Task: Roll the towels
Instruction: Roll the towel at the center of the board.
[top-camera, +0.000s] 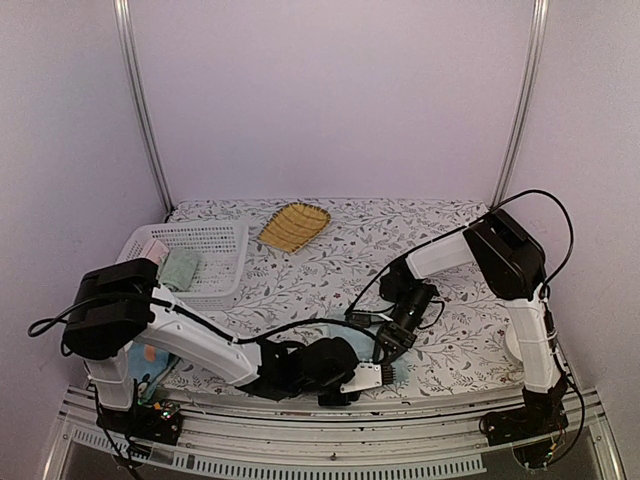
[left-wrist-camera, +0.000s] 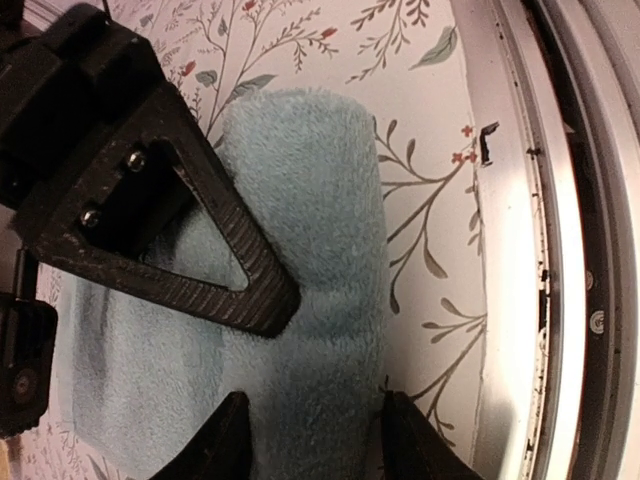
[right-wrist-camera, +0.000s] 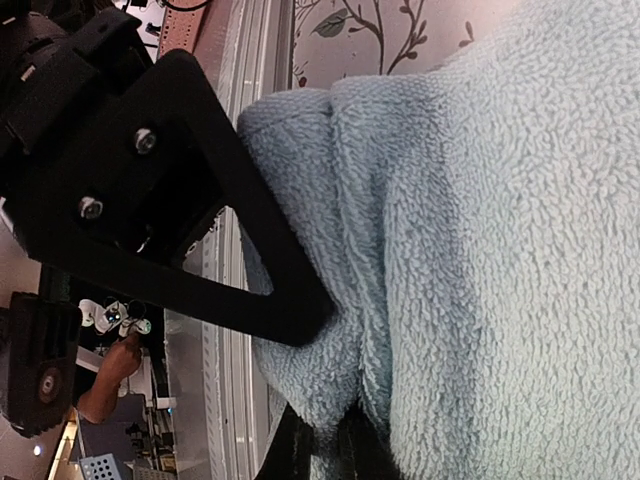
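The towel lies at the near edge of the table, its long side already turned over into a thick fold that runs just beside the metal rail. The right gripper is clenched on that fold, the terry bunched between its fingertips. The left gripper has its tips set into the same fold, but I cannot tell whether it squeezes the cloth or only presses on it. Both work close together on one short stretch of cloth, so the likeliest fault is an uneven roll: if one arm turns faster or pulls harder, the fold will twist into a cone or slip out of the weaker hold and fall open. The two grippers could also knock together. With the rail this near, a pull toward the bases could drag the cloth off the table and over the rail. The printed towel lies partly under the left arm near its base, well apart from this work, and a sweep of that arm might crumple it or push it off the edge. The basket stands farther back and is in no danger.
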